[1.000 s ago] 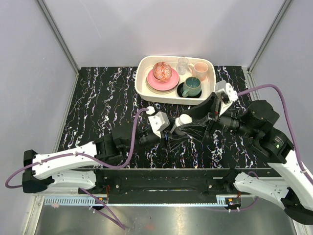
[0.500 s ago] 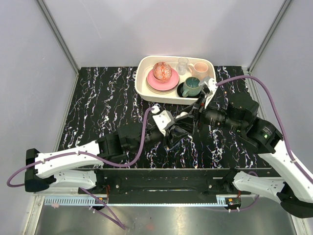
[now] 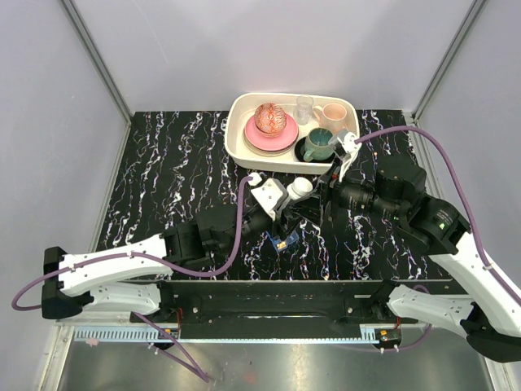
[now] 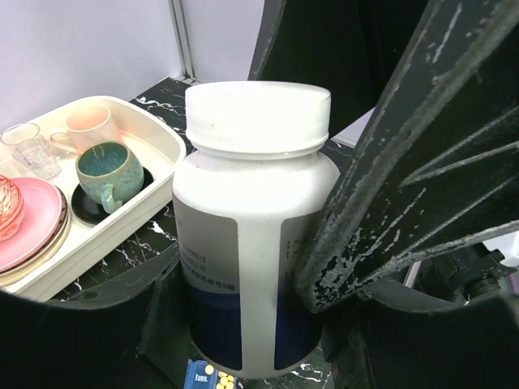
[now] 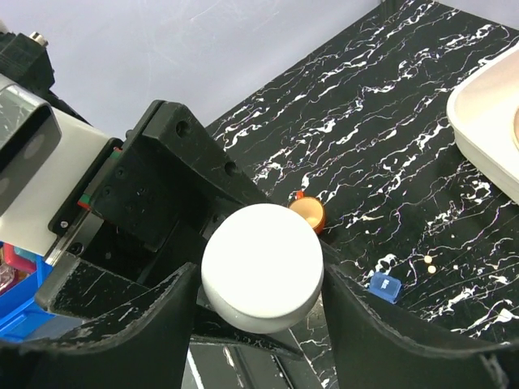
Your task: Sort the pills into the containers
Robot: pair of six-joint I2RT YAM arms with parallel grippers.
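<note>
My left gripper (image 3: 293,200) (image 4: 251,324) is shut on the body of a white pill bottle (image 3: 299,188) (image 4: 253,243) and holds it upright well above the table. My right gripper (image 3: 316,194) (image 5: 261,271) comes in from the right, its fingers at the bottle's body, below the white cap (image 5: 261,266). The blue pill box (image 3: 288,238) (image 4: 207,378) lies under the bottle with yellow pills in an open cell. The orange cup (image 3: 279,243) (image 5: 308,212) stands beside it. A blue lid piece (image 5: 384,285) and two loose pills (image 5: 427,259) lie on the table.
A white tray (image 3: 236,147) at the back holds a teal mug (image 3: 319,145), a pink cup (image 3: 332,114), a small glass (image 3: 304,108) and pink plates (image 3: 271,134) with a patterned ball. The table is black marble. Purple cables trail from both arms.
My right gripper has moved slightly left toward the bottle. My left gripper has shifted slightly with the bottle, uncovering the pill box in the top view.
</note>
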